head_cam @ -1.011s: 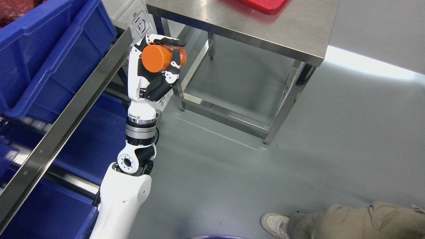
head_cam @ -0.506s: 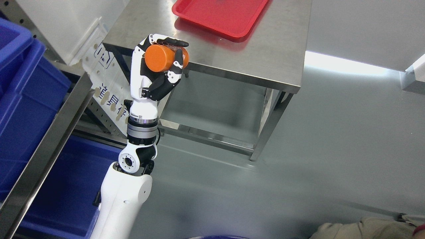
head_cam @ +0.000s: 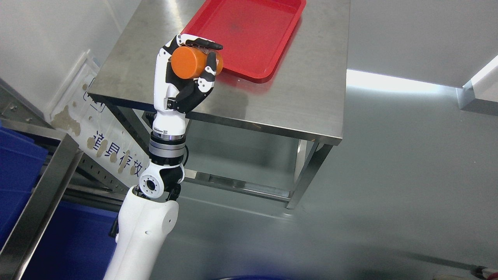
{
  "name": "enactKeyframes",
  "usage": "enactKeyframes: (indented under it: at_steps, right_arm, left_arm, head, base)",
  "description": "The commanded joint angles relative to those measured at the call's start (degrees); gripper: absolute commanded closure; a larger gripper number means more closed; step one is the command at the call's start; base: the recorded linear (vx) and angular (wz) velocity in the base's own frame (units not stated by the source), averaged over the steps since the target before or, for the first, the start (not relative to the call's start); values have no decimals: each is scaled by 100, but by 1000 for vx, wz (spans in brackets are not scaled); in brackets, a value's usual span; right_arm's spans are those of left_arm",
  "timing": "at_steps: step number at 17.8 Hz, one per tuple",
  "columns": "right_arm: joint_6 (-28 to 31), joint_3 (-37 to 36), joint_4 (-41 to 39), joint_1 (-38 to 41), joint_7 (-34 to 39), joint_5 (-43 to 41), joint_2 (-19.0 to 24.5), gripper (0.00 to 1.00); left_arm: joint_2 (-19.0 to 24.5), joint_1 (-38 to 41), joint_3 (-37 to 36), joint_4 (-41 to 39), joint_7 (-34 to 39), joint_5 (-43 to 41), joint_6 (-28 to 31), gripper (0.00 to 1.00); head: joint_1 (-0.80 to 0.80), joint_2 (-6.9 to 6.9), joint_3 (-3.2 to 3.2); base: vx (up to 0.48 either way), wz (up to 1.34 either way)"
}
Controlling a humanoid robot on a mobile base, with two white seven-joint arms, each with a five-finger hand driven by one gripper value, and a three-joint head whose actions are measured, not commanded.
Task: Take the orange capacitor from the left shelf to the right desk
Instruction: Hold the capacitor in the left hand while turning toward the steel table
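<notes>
My left hand (head_cam: 194,62) is raised over the near left part of the steel desk (head_cam: 303,89), its fingers curled around the orange capacitor (head_cam: 187,63). The capacitor is a short orange cylinder lying on its side, flat end facing me. It hangs just left of the red tray (head_cam: 264,35) that sits on the desk's far side. The white left arm (head_cam: 148,225) rises from the lower left. The right arm is not in view.
Blue bins (head_cam: 19,175) on the steel shelf frame (head_cam: 39,202) stand at the lower left. A white sign board (head_cam: 113,151) leans between shelf and desk. Grey floor (head_cam: 389,186) spreads to the right.
The camera has swung right and up: the shelf slid out at left and the desk with its red tray came fully into view. The hand still holds the capacitor, now over the desk.
</notes>
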Motion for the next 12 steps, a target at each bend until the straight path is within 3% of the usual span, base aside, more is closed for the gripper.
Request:
enactKeyframes:
  at_steps: [1,12]
  right_arm:
    - [1,-63,-100,132,-1,35,-102,0]
    - [1,-63,-100,132,-1,35,-102,0]
  left_arm:
    - [100,-106,30,3,2,5,52,97]
    - [100,-212,-40,3,10,-4,88,97]
  head:
    - [0,0,0]
    - [0,0,0]
  base:
    - [192,-48]
    - [110,-3]
